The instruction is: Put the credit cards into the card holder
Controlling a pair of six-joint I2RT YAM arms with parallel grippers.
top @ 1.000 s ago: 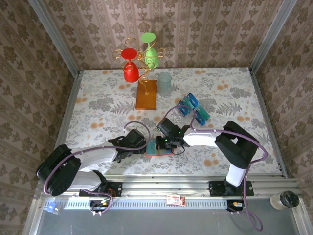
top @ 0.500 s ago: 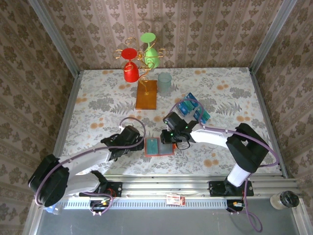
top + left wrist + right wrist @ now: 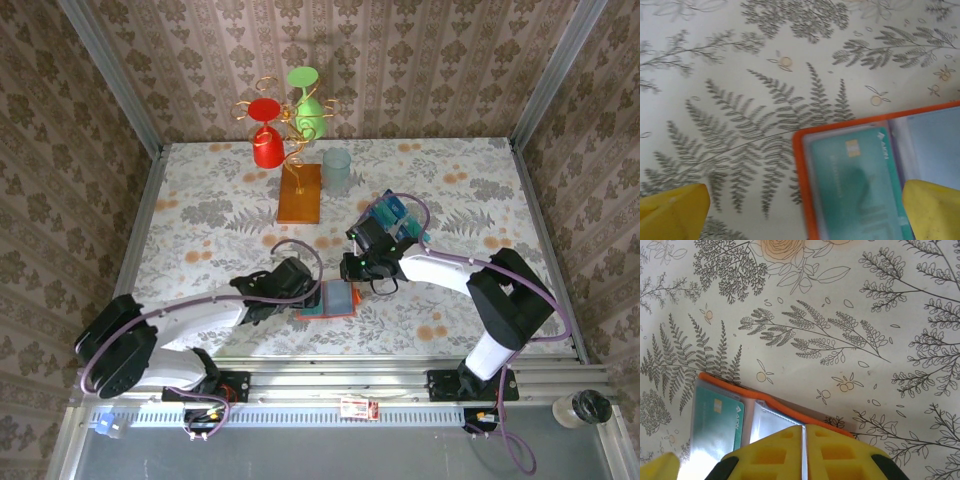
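Left gripper hangs over the near middle of the table with its jaws as wide apart as they go and nothing between them; in the left wrist view one yellow fingertip sits over bare flowered cloth and the other over the right-hand page of the card holder, and whether either one touches what lies under it I cannot tell. Right gripper sits just beyond the far edge of the holder, its fingers pressed flat together with only a thin seam between the pads and nothing visibly caught in it. The card holder lies open and flat close to the table's near edge, about midway along it, its orange rim framing two clear sleeves. A teal card with a small gold chip is seated in the left sleeve, also seen from the right wrist; the sleeve beside it reads pale and glary. The loose credit cards sit in a small blue and teal heap toward the right of the table's middle, partly behind the right arm and its cable. Near the far edge, a gold wire stand on an orange-brown base carries a red cup and a green cup, with a pale tumbler just beside the base.
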